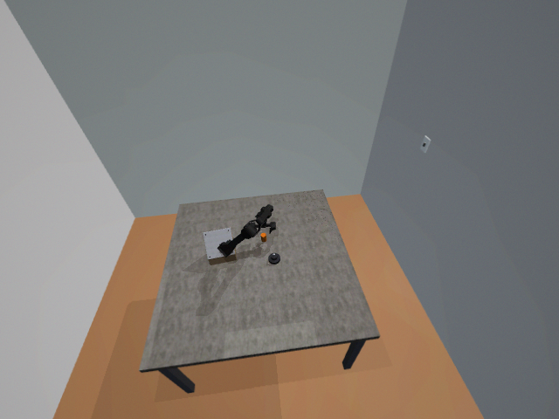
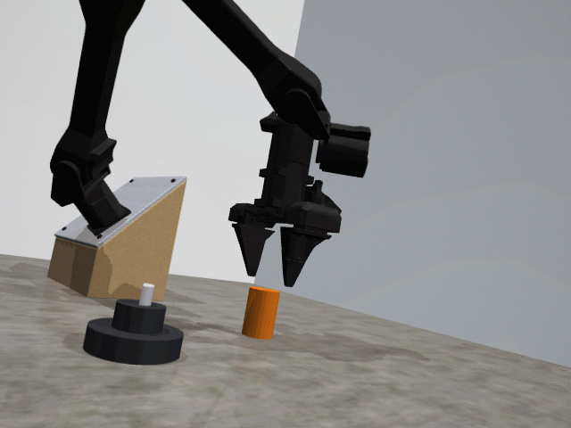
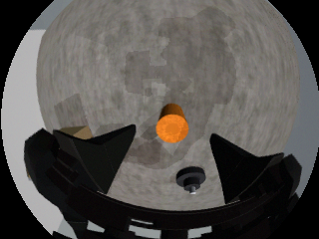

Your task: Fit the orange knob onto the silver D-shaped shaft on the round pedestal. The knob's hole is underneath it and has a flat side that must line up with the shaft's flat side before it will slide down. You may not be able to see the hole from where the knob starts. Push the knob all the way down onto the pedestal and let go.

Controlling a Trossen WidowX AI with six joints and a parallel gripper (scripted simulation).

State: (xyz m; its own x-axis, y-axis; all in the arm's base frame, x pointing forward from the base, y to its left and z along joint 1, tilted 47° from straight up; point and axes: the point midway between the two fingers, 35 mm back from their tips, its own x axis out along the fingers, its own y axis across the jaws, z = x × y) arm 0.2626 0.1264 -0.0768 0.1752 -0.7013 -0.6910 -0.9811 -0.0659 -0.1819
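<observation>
Orange knob: a plain upright cylinder (image 1: 263, 236) (image 2: 260, 313) (image 3: 172, 127), standing on the table, near the pedestal but apart from it; its underside is hidden.
Gripper: the black two-fingered gripper (image 1: 272, 226) (image 2: 270, 281) (image 3: 174, 133) is spread wide with nothing grasped, pointing down above the knob, its fingertips higher than the knob's top.
Round pedestal: black and stepped, a narrower drum on a wide disc (image 1: 273, 258) (image 2: 132, 341) (image 3: 190, 176), resting on the table.
Silver shaft: a short pin (image 2: 146, 294) (image 3: 193, 189) rising bare from the pedestal's top; its flat side cannot be made out.
Arm base: a wedge-shaped, wood-coloured block (image 1: 222, 260) (image 2: 138, 258) (image 3: 77, 132) with a pale metal plate (image 1: 217, 238) (image 2: 152, 186) on its slope, carrying the black arm (image 1: 247, 230) (image 2: 285, 78).
Table: mottled grey top (image 1: 271, 298) (image 2: 322, 391) (image 3: 115, 45).
</observation>
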